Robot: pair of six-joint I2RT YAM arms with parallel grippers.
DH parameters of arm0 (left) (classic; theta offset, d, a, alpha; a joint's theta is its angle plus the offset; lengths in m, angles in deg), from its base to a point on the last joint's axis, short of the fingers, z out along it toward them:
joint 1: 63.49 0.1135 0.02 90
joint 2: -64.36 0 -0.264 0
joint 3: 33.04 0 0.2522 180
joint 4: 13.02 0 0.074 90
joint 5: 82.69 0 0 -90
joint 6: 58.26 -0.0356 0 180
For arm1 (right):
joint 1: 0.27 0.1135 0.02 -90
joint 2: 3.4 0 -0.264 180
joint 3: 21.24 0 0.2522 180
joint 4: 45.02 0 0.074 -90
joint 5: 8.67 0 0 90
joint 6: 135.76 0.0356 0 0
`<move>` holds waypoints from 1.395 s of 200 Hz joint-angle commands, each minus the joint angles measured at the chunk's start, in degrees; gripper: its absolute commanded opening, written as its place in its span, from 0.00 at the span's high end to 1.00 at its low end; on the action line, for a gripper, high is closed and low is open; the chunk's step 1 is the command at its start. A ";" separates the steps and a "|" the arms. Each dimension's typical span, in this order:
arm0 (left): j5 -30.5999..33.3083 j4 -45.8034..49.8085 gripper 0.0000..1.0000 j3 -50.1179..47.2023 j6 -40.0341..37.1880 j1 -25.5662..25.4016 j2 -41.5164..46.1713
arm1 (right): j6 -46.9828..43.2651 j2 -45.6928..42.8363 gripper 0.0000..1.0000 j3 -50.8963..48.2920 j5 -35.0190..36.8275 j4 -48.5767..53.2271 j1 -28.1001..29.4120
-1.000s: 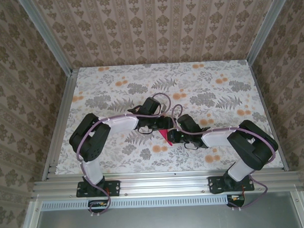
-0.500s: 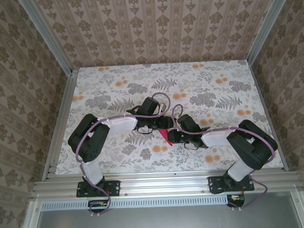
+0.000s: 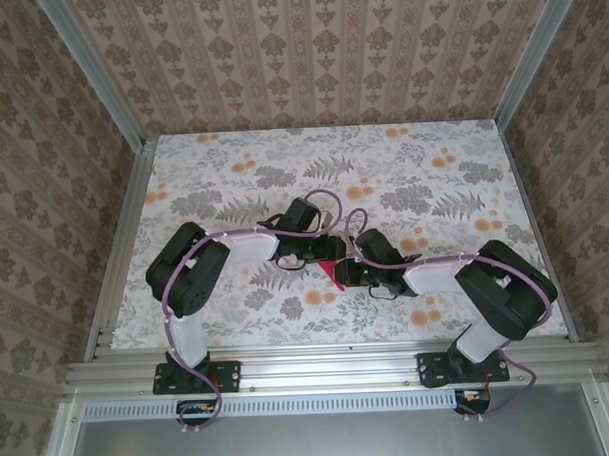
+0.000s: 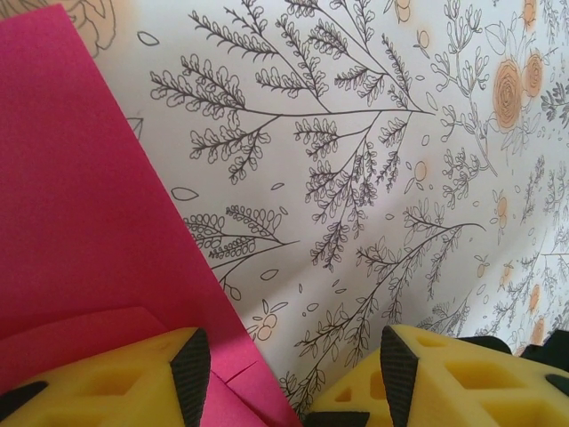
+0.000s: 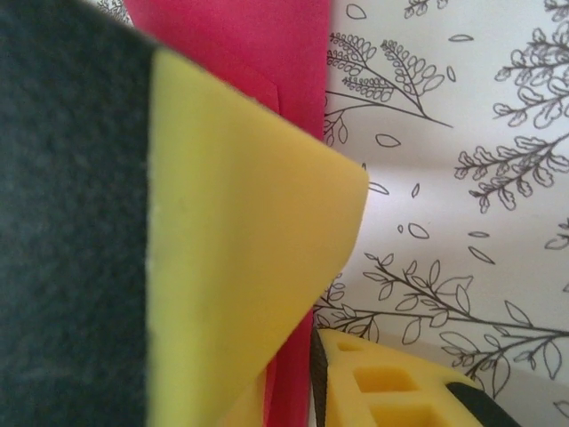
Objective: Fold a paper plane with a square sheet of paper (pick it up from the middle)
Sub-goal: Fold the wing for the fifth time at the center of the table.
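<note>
The folded magenta paper (image 3: pixel 332 275) was seen centred on the floral tablecloth (image 3: pixel 434 198) beneath the parted left gripper (image 4: pixel 289 374); closure of the right gripper (image 5: pixel 293 356) could not be told. Its crease (image 4: pixel 98 318) could be skewed by a sliding finger (image 4: pixel 107 384).

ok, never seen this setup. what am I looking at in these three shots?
A left arm and a right arm, bolted at the near edge of a table with a floral cover. The wide shot is from a fixed camera above and behind them. Each close-up is from a wrist camera, so the yellow blocks are that arm's own fingers. Both arms meet mid-table over a partly folded red paper. The left pincer is open, one finger over the paper. The right pincer has paper running between its fingers; I can't tell whether it's clamped.
</note>
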 commanded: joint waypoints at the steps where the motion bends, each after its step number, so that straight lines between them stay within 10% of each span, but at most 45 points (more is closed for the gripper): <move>1: 0.14 1.60 0.43 -0.67 -0.81 0.33 -1.61 | 1.86 -3.72 0.73 -1.53 -1.23 2.38 0.34; 80: -1.20 1.92 0.43 0.25 -1.53 0.33 -1.79 | 8.16 -6.11 0.90 -0.41 -11.75 -1.67 -0.36; 279: -2.50 2.46 0.43 0.99 -2.44 0.20 -1.82 | 12.81 5.07 0.90 1.48 -21.49 -3.68 -6.72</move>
